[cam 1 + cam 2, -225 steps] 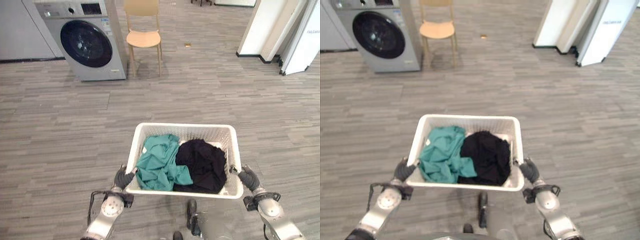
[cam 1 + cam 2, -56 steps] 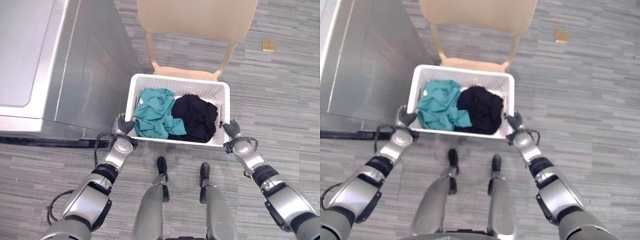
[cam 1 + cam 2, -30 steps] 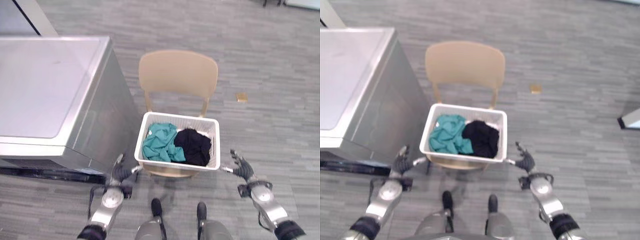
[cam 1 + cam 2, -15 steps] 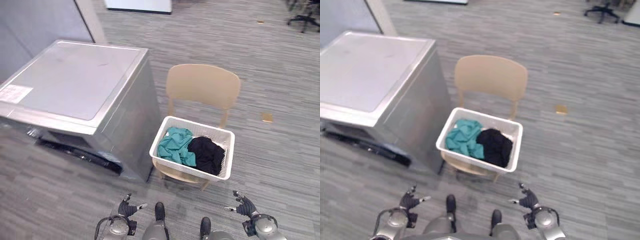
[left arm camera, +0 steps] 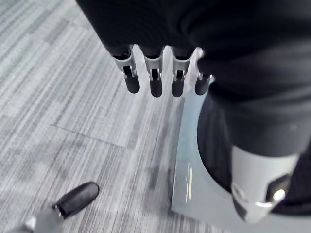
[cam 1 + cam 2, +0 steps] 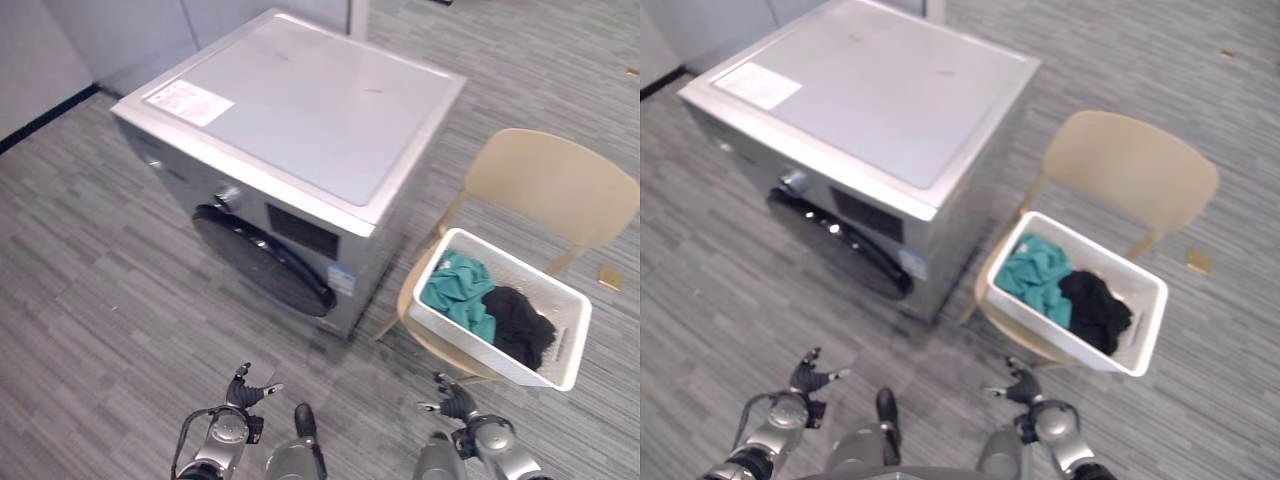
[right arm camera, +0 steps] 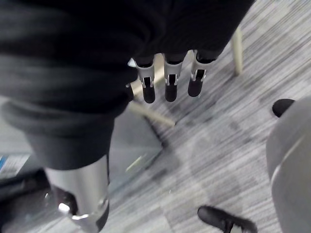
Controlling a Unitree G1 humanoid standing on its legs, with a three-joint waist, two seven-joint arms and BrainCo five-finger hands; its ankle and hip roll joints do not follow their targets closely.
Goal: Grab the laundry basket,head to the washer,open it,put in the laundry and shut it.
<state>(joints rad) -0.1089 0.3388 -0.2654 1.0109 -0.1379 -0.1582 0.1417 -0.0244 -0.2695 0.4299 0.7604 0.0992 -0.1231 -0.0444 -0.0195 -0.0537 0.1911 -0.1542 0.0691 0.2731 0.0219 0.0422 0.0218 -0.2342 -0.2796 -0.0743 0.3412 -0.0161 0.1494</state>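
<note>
With the laundry basket (image 6: 505, 320) parked on a chair (image 6: 540, 190) beyond the empty, slack-fingered right robot hand (image 6: 455, 402), the left robot hand (image 6: 243, 390), equally slack, risks missing the closed washer (image 6: 290, 170) door's edge.

each arm ends in a round silver-grey wrist. the left hand (image 6: 243, 392) and right hand (image 6: 450, 403) are dark on the back, under a black ribbed cover (image 5: 233, 43). the fingers (image 5: 155, 80) are silver with narrow dark slots and rounded black tips. the thumb (image 7: 77, 194) wears a smooth silver shell.
</note>
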